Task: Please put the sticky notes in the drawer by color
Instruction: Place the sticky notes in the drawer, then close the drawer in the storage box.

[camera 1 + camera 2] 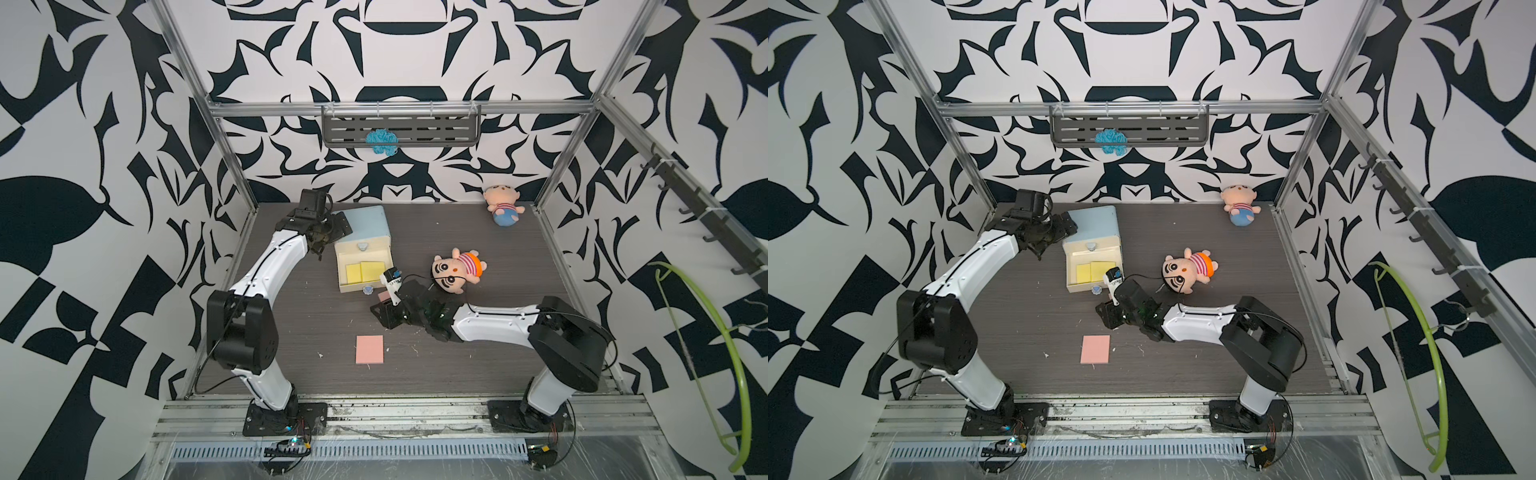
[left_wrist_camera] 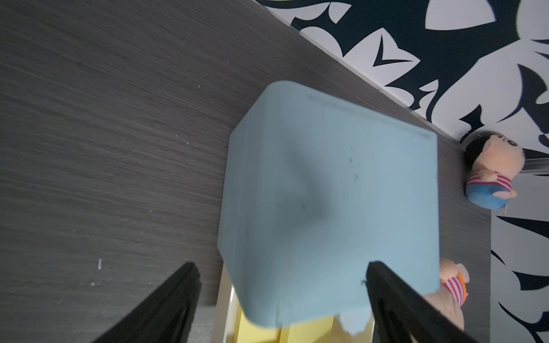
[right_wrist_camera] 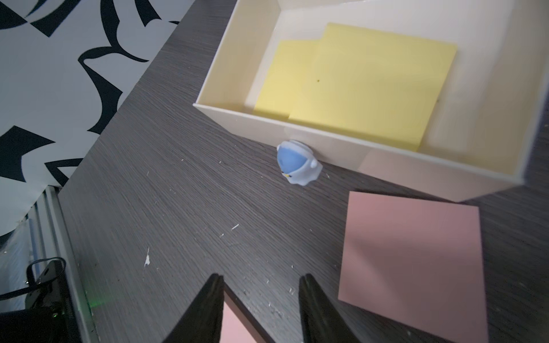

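Right gripper [image 3: 262, 275]: fingers apart, nothing clamped, mostly bare table [image 3: 148, 193] between the tips; sits low, just in front of the open drawer.
Pink sliver: shows low between those fingers, can't tell what it is.
Near pink pad [image 3: 413, 261]: flat on table, just beside the open drawer's front and the right gripper.
Front pink pad [image 1: 369, 349]: flat on table, alone, toward the front edge, between the two arms.
Open drawer [image 3: 252, 118]: slid out of the drawer chest toward the front; knob [image 3: 294, 161] on its front.
Yellow pads [image 3: 371, 86]: two, inside the open drawer, one overlapping the other.
Drawer chest [image 1: 365, 220]: light blue, back left of table; a closed front with its own knob sits above the open drawer.
Left gripper [image 2: 280, 264]: spread wide, holding nothing; straddles the chest's left top edge. Contact: can't tell.
Plush doll [image 1: 457, 270]: lying beside the right arm's wrist.
Second plush doll [image 1: 503, 207]: against the back wall.
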`<state>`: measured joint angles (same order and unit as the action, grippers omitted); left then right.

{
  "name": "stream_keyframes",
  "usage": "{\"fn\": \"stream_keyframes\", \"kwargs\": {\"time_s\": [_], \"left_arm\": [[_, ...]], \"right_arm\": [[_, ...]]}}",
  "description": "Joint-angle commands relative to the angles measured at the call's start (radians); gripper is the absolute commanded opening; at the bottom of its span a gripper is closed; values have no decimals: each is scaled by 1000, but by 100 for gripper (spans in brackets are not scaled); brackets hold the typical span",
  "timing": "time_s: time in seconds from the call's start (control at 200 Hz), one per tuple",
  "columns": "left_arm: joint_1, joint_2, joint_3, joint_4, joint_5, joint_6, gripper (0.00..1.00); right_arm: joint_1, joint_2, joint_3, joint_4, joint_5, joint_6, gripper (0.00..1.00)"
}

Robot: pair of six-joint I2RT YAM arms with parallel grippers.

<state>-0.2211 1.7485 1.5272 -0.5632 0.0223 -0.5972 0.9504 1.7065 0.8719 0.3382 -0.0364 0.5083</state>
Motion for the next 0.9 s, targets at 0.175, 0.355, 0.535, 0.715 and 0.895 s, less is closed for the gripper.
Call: {"fn": "stream_keyframes", "kwargs": {"time_s": [0.175,0.355,0.535,0.715,0.895], "left_arm": [[12,117,122,-110,80,47,76],[12,108,81,-96,91,36,65],[12,96,43,-98,90,34,63],[12,101,34,-101,96,39,62],[12,109,32,-107,100,46,62]], "right_arm": [[13,83,35,180,84,-61,47],[17,166,76,258,153,-132,42],[17,229,123,289,192,-165,39],[16,273,164,319,279,-206,37],[13,292,222,299,310,-244,30]]}}
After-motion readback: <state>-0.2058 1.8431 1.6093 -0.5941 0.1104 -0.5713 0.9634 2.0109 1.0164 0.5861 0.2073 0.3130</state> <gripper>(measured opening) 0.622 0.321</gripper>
